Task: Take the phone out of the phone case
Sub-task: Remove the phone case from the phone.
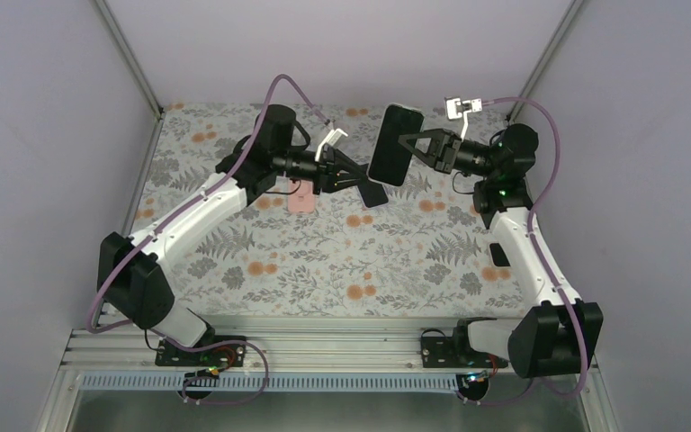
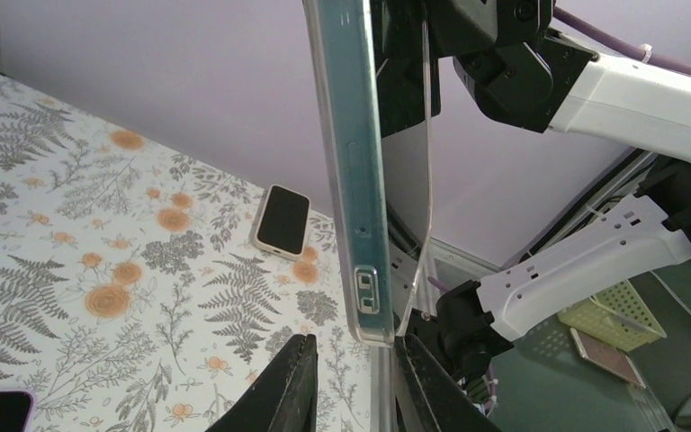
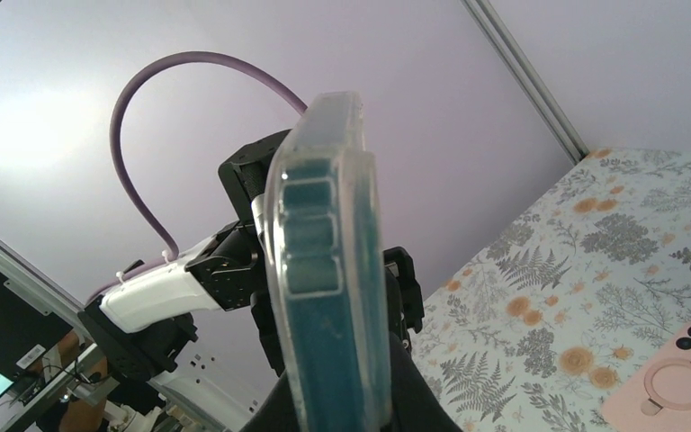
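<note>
My right arm is bent in over the table (image 1: 324, 261), its gripper (image 1: 409, 146) clamped on the phone (image 1: 395, 135), which stands upright in the air, in its clear case (image 2: 351, 171). My left arm stretches in from the opposite side. Its gripper (image 2: 355, 346) sits at the case's lower end, jaws slightly apart, not plainly touching it. A black phone (image 2: 281, 220) and a pink phone (image 3: 675, 382) lie flat below.

Plain lilac walls (image 1: 342, 45) stand beyond and either side of the left fingers (image 2: 281, 389), joined by slim metal corner posts (image 1: 128, 56). Under the fingers spreads a table (image 1: 324, 261) printed with grey ferns and orange flowers, evenly lit. Right of them, past the table's edge, sits a yellow basket (image 2: 614, 310)
</note>
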### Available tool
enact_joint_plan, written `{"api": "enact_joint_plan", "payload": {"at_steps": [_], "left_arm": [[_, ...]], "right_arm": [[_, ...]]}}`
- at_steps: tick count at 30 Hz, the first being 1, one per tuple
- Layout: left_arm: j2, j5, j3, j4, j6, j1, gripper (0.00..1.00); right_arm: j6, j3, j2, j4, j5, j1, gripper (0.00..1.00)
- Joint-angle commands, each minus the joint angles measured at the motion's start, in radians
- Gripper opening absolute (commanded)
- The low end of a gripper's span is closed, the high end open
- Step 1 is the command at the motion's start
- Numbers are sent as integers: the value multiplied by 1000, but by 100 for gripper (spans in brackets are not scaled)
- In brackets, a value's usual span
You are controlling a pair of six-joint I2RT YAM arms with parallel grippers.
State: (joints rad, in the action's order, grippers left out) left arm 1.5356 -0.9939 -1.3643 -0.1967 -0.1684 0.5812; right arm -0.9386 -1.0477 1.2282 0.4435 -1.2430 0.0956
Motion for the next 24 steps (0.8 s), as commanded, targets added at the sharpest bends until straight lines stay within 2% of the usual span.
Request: {"api": "enact_joint_plan", "payload": {"at_steps": [1,15,24], "left_arm": [[67,208,-4,-53,20,-9,20],[103,329,-34,-106,37,-9,19],[100,372,-26,-114,38,-13,20]], "right_arm": [[-171,-15,-41,163,-100,27,4],[-375,41,-37,404,-96,27,4],[-424,47,-35,455,-96,27,4]]}}
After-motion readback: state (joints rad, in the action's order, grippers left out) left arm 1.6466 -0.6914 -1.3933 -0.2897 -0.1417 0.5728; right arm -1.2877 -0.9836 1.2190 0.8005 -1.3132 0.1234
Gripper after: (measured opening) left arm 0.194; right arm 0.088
